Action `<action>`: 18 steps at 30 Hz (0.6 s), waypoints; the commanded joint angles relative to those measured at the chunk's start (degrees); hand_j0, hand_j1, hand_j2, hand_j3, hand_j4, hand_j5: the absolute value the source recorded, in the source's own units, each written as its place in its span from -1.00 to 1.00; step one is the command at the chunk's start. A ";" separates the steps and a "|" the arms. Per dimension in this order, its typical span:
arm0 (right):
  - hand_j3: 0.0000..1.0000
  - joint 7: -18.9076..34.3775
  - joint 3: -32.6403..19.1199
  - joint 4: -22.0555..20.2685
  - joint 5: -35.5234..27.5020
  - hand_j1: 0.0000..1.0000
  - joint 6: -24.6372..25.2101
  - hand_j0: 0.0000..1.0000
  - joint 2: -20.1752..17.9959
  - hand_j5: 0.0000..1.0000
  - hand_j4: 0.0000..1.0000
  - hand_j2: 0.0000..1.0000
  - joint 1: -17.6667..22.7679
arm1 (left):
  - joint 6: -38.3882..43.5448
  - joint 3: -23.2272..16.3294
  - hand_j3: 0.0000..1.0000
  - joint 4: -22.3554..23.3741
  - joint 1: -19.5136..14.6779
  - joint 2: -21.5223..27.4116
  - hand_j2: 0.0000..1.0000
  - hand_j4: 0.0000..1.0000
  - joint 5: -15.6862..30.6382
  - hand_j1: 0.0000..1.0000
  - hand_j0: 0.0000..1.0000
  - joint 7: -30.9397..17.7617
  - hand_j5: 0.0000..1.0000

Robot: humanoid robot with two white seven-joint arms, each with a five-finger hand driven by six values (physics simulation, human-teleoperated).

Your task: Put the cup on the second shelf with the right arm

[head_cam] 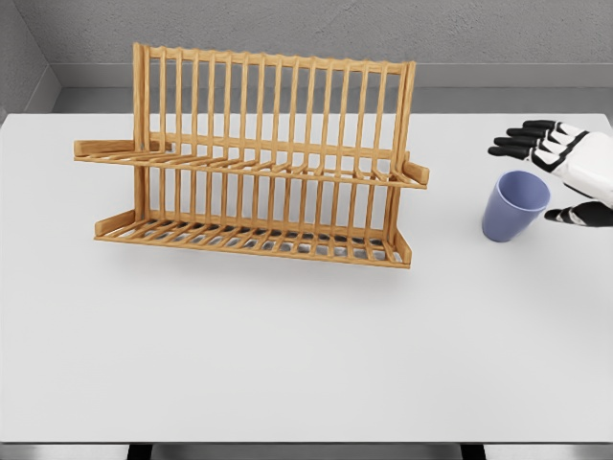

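Cup in pale blue stands on the white table, mouth tilted up toward me, off to the right of the wooden rack and well apart from it. My right hand hovers just beside the cup on its right, fingers spread above the rim and thumb lower down, holding nothing. Both slatted shelves of the rack hold nothing.

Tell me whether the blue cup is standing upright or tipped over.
Upright, slightly tilted: the cup stands on the table with its open rim facing up, beside the open right hand, not yet grasped.
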 commanded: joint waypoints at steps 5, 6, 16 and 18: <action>1.00 -0.82 -0.29 3.94 -1.36 1.00 0.05 1.00 -1.63 1.00 1.00 1.00 0.97 | -0.01 0.00 1.00 0.00 0.00 0.00 1.00 1.00 0.04 1.00 1.00 -0.06 1.00; 1.00 -0.82 -0.20 6.93 -1.27 1.00 0.05 1.00 -1.63 1.00 1.00 1.00 0.97 | 0.07 0.00 1.00 0.00 0.00 0.00 1.00 1.00 0.04 1.00 1.00 -0.06 1.00; 1.00 21.15 9.28 23.98 -0.57 1.00 0.05 1.00 1.88 1.00 1.00 1.00 -14.31 | -0.01 0.00 1.00 0.00 0.00 0.00 1.00 1.00 0.04 1.00 1.00 0.02 1.00; 1.00 21.15 18.43 28.82 -0.57 1.00 0.05 1.00 5.05 1.00 1.00 1.00 -23.46 | -0.01 0.00 1.00 0.00 0.00 0.00 1.00 1.00 0.04 1.00 1.00 0.03 1.00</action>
